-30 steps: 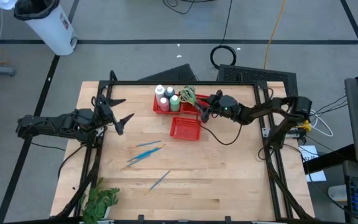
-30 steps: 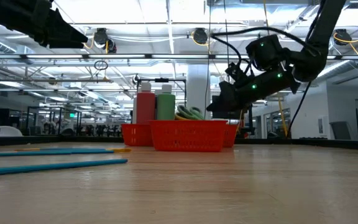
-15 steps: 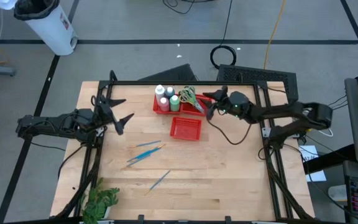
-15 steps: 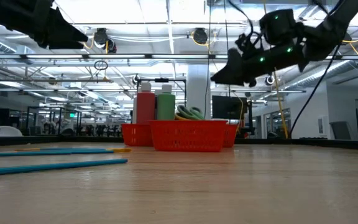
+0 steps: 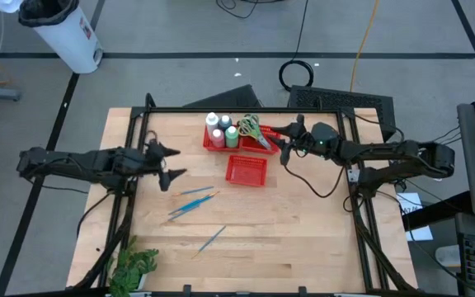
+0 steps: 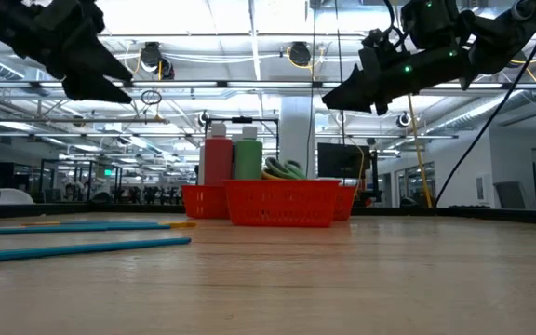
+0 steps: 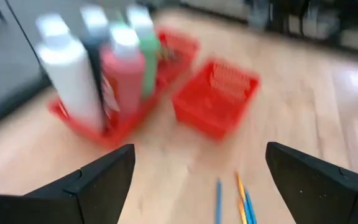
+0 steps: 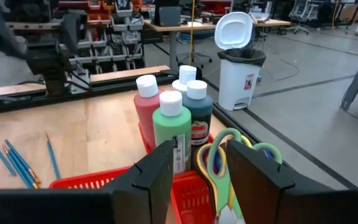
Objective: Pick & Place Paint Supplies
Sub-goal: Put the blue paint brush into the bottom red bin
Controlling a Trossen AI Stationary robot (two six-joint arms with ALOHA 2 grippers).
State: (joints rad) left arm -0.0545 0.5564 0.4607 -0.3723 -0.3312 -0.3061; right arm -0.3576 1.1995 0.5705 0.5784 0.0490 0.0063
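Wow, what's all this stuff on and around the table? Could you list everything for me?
bottles: four, white-capped; green, pink, dark, white; back red basket.
scissors: green and yellow handles; other back basket.
back baskets: two, red mesh; far side.
front basket: one, red, empty; table middle.
brushes: several, blue and orange; on the wood.
plant: one, green; near left corner.
bin: one, white; floor.
left gripper: open, above the table's left.
right gripper: empty, raised beside the back baskets.
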